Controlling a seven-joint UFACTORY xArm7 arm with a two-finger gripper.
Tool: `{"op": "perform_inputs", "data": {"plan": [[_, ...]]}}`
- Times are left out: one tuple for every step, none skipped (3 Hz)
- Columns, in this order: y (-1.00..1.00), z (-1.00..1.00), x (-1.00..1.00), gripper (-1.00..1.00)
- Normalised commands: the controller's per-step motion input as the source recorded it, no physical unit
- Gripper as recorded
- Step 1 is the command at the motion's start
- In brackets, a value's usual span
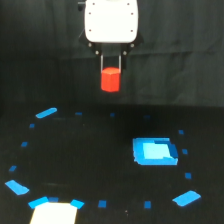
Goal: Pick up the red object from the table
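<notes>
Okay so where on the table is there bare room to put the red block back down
The red block hangs in the tool, above the table. Widest bare stretch: the middle, between the slanted blue strip at the exterior view's left and the large blue patch. Crowded along the near edge, around the white patch and the blue pieces.

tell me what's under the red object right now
Nothing touches the red object from below: it hangs in the tool, with dark backdrop behind it. The black table lies lower down. Its underside is hidden.
</notes>
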Motion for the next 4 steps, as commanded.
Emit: {"op": "perform_inputs", "data": {"plan": [[-0.09,0.18,0.06,-0.98],[0.12,0.69,0.05,-1.00],[-0.05,-0.30,-0.11,-1.00],[0.20,0.70,0.15,-1.00]]}}
